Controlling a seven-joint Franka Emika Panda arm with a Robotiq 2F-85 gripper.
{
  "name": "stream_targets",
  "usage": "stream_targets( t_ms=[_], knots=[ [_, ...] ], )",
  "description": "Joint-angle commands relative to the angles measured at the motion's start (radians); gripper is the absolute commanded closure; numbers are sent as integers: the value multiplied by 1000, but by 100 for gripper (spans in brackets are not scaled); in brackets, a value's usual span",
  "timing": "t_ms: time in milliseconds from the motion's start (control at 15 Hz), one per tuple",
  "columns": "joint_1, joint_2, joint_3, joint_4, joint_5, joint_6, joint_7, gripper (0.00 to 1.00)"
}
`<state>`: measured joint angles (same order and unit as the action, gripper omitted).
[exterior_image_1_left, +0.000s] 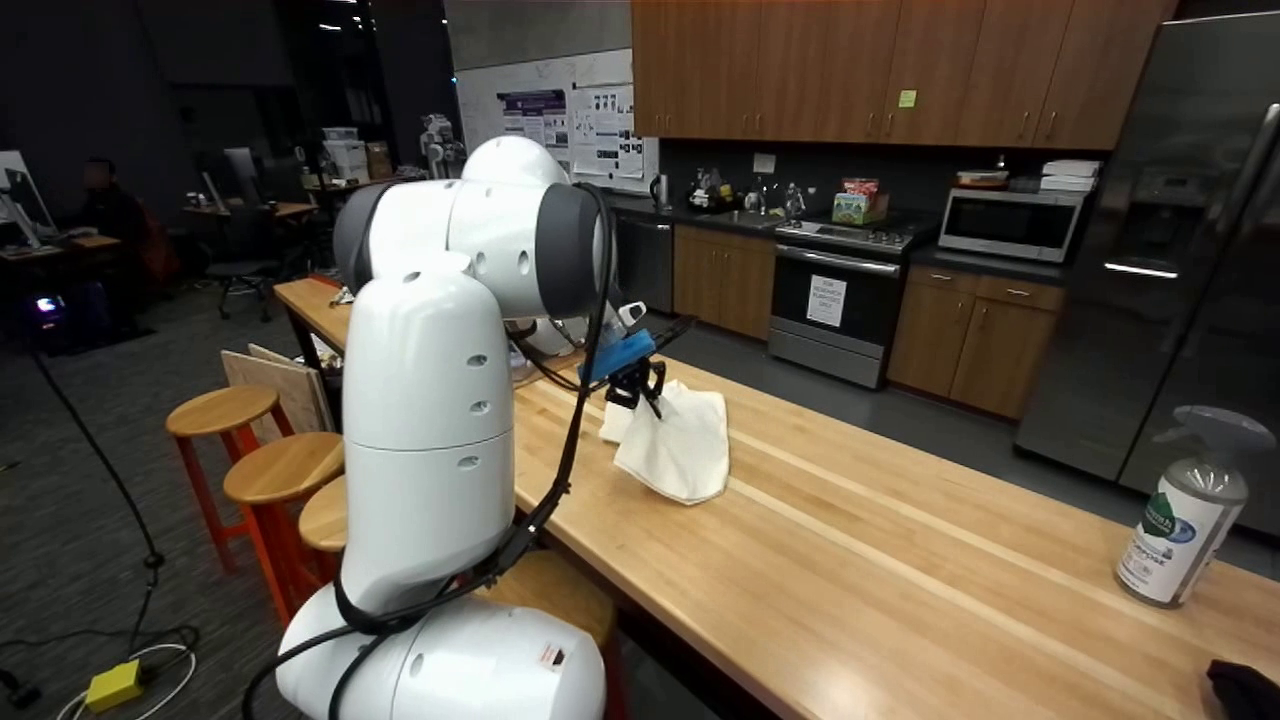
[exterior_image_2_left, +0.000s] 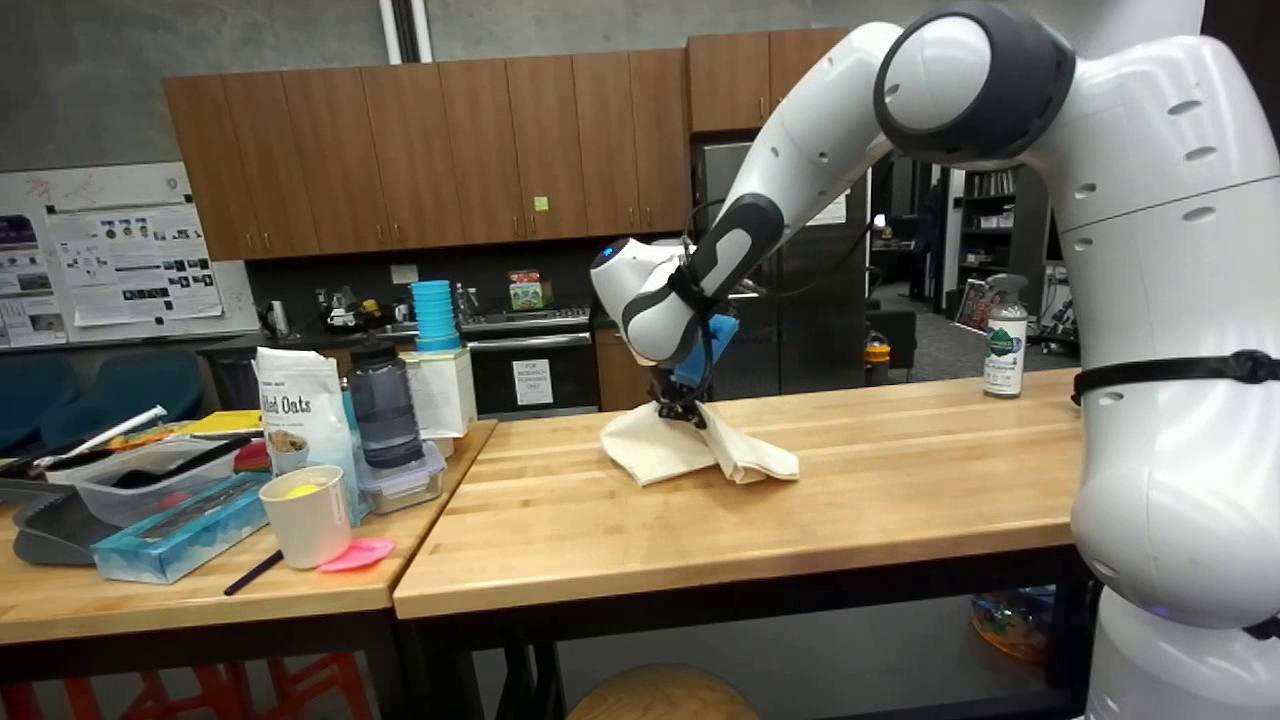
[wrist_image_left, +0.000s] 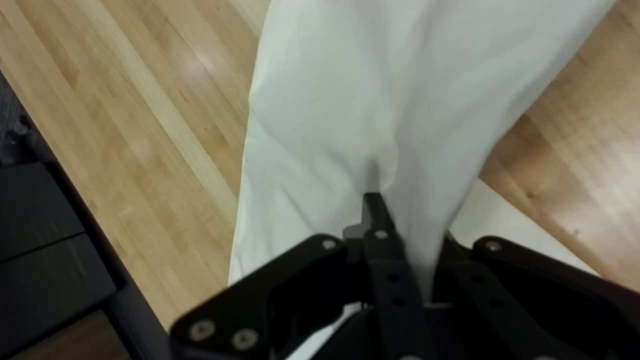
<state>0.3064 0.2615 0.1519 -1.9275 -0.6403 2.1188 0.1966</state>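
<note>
A white cloth (exterior_image_1_left: 680, 455) lies partly raised on the wooden table, its folds drawn up to my gripper (exterior_image_1_left: 650, 395). In an exterior view the cloth (exterior_image_2_left: 650, 445) spreads to both sides beneath the gripper (exterior_image_2_left: 682, 412). Seen from the wrist, my gripper (wrist_image_left: 407, 220) is shut on the cloth (wrist_image_left: 325, 115), and a bunched fold runs up between the black fingers (wrist_image_left: 377, 215). Fabric hides most of the right-hand finger's tip. Part of the cloth still rests on the tabletop around the grip.
A spray bottle (exterior_image_1_left: 1180, 540) stands near the far end of the table (exterior_image_2_left: 560, 530). On an adjoining table are an oats bag (exterior_image_2_left: 300, 410), a mug (exterior_image_2_left: 305, 515), a dark bottle (exterior_image_2_left: 385, 410) and a tissue box (exterior_image_2_left: 180, 530). Stools (exterior_image_1_left: 285, 470) line one side.
</note>
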Motion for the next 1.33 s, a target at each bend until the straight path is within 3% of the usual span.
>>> stream_targets(
  t_ms=[0, 333, 867, 1267],
  knots=[
    [18, -2, 30, -56, -25, 11, -30, 99],
    [-14, -34, 1, -132, -16, 4, 13, 99],
    [-160, -185, -123, -261, -28, -49, 167, 99],
    [-260, -178, -186, -212, -35, -111, 258, 99]
  ],
)
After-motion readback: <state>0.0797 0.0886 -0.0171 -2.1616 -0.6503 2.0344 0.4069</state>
